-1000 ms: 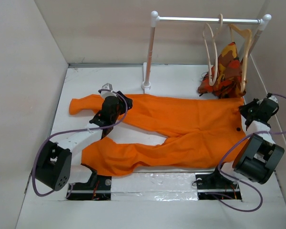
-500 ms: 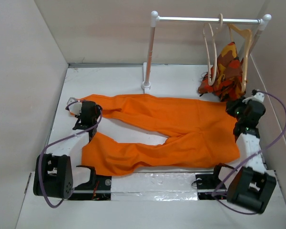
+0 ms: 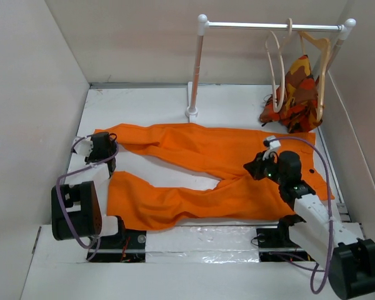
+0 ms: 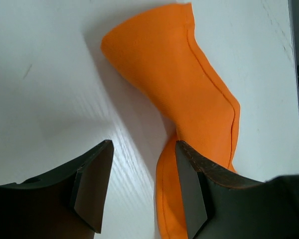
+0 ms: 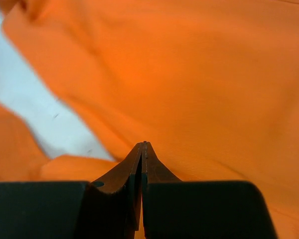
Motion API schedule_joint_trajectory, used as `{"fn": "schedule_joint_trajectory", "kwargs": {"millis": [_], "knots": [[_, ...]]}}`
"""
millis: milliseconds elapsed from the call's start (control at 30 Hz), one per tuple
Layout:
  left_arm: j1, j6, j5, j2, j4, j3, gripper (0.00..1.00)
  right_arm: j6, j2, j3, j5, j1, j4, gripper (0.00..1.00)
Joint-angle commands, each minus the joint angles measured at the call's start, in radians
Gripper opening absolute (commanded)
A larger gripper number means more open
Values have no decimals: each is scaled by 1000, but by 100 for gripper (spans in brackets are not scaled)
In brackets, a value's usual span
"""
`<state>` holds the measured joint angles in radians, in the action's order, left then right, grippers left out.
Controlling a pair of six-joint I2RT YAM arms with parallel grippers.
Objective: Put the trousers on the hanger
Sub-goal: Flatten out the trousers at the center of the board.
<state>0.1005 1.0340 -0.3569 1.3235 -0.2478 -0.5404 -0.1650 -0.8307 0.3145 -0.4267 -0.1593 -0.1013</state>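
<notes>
The bright-orange trousers lie spread flat on the white table, waist to the right and both legs running left. My left gripper stands open at the end of the far leg. In the left wrist view the cuff lies just ahead, and its edge runs under the right finger. My right gripper hovers over the seat area with its jaws shut. Its tips hold nothing, with orange cloth below. The pale cream hanger hangs on the rail at the back right.
A white rail on a post stands at the back. A darker tan wooden hanger hangs on it carrying a patterned orange, red and brown garment. White walls close in on the left and right sides.
The right arm swung left from the table's right edge to above the trousers' seat, jaws shut. The left gripper drew back to the far leg's cuff and opened wider.
</notes>
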Motion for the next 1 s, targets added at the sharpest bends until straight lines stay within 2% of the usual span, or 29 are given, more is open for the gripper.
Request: {"fn": "schedule_joint_trajectory", "kwargs": {"millis": [0,133,200,333,367,400,433,467,567,600,667,767,967], "knots": [[27,-34,-17,60,-12,-113,50,61,18,46,58,-170,12,6],[50,-94,-40,169,45,-229,51,55,2,74,123,-300,3,8],[50,-138,-39,236,54,-294,55,53,-14,92,143,-344,-6,9],[61,-169,15,339,91,-391,51,47,-71,126,160,-416,-31,9],[61,-169,15,368,103,-427,48,45,-80,133,170,-439,-32,10],[61,-169,15,378,113,-443,37,44,-93,139,175,-451,-32,10],[61,-186,16,384,107,-452,31,42,-97,152,183,-463,-35,10],[61,-198,22,393,101,-476,29,41,-100,156,198,-486,-35,10],[61,-259,64,430,105,-565,12,36,-122,170,218,-508,-44,10],[61,-270,68,445,143,-601,0,32,-130,172,221,-522,-47,10],[61,-282,64,479,201,-691,0,24,-148,176,220,-531,-63,11],[41,-318,14,461,249,-737,0,25,-176,179,217,-542,-83,11],[24,-429,-39,314,392,-725,0,48,-234,219,194,-542,-116,12]]}}
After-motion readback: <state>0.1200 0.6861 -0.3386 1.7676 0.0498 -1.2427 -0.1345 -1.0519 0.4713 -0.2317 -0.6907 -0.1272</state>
